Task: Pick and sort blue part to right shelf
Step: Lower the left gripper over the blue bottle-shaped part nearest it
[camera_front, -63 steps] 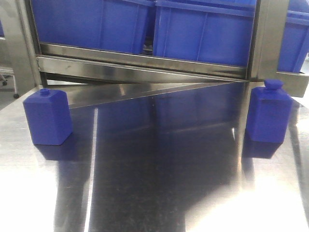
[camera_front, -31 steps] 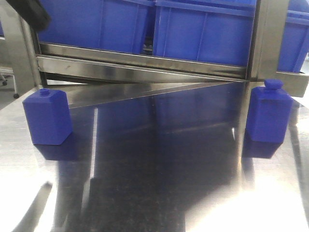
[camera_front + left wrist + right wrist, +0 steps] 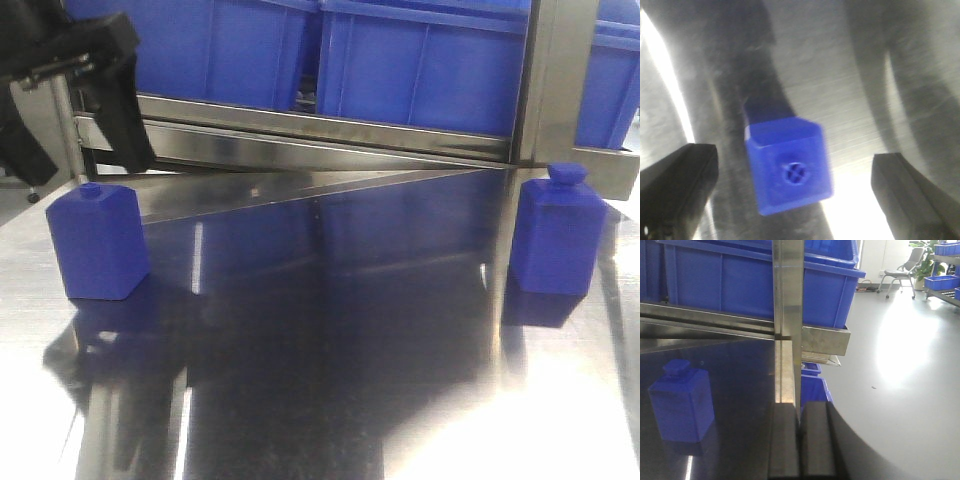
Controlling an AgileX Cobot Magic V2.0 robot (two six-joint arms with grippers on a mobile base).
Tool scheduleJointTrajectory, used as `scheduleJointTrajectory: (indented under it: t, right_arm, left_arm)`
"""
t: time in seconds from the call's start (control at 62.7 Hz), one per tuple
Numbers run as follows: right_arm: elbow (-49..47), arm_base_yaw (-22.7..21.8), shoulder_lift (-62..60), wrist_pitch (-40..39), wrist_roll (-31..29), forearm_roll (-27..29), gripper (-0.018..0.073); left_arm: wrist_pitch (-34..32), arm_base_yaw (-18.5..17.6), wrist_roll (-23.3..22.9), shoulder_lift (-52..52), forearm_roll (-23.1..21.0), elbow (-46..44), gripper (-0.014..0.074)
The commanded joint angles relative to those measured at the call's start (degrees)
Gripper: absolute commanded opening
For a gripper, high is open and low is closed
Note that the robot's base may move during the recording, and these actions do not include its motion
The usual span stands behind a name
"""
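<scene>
Standing apart, two blue parts (image 3: 98, 243) (image 3: 556, 235)

Two blue parts stand on one table (image 3: 330, 380): the left part (image 3: 98, 243) and the right part (image 3: 556, 232). One rack (image 3: 548, 90) carries three blue bins in the front view: left bin (image 3: 200, 45), middle bin (image 3: 420, 65), right bin (image 3: 612, 85). Two grippers show, the left gripper (image 3: 795, 167) and the right gripper (image 3: 800, 440), each with two black fingers. One chair (image 3: 901, 271) stands far off in the right wrist view.
</scene>
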Motion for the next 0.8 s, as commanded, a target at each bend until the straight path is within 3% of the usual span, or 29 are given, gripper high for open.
scheduleJointTrajectory:
  t: [0.0, 0.478, 0.781]
  right_arm:
    - [-1.3, 0.1, -1.2, -5.7, -0.4, -0.5, 0.0032]
    - [-1.3, 0.1, -1.2, -5.7, -0.4, -0.5, 0.0032]
    - [-1.3, 0.1, -1.2, -5.7, -0.4, -0.5, 0.0032]
  left_arm:
    - [0.0, -0.4, -2.2, -0.8, 0.2, -1.9, 0.0662]
    - [0.3, -4.1, -3.0, 5.3, 0.2, -1.9, 0.0662]
    - [0.6, -4.2, -3.0, 5.4, 0.2, -1.9, 0.0642]
